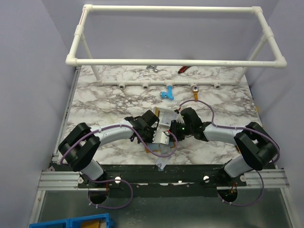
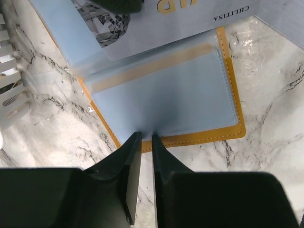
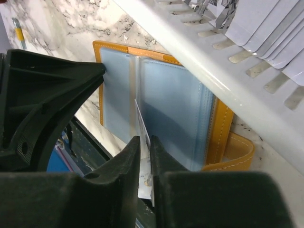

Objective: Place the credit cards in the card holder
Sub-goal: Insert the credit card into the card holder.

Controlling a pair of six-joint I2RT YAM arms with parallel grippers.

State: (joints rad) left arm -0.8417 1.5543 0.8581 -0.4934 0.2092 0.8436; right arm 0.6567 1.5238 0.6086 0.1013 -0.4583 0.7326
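Observation:
The card holder [image 2: 166,99] lies open on the marble, orange-brown border around clear bluish sleeves; it also shows in the right wrist view as the card holder [image 3: 171,104] and from above as an orange edge [image 1: 153,151]. My left gripper [image 2: 146,137] is shut on the near edge of a sleeve. A silvery-white credit card [image 2: 190,19] with gold lettering lies over the sleeves' far end. My right gripper [image 3: 145,140] is shut on that credit card [image 3: 142,128], seen edge-on, its tip at a sleeve. Both grippers, left [image 1: 151,135] and right [image 1: 175,130], meet at the table's middle.
A white mesh basket [image 3: 199,57] with more cards [image 3: 256,23] stands right beside the holder, seen from above as the basket [image 1: 165,118]. A white pipe frame [image 1: 175,61] spans the back, with a blue fitting [image 1: 167,93] and small tools below it.

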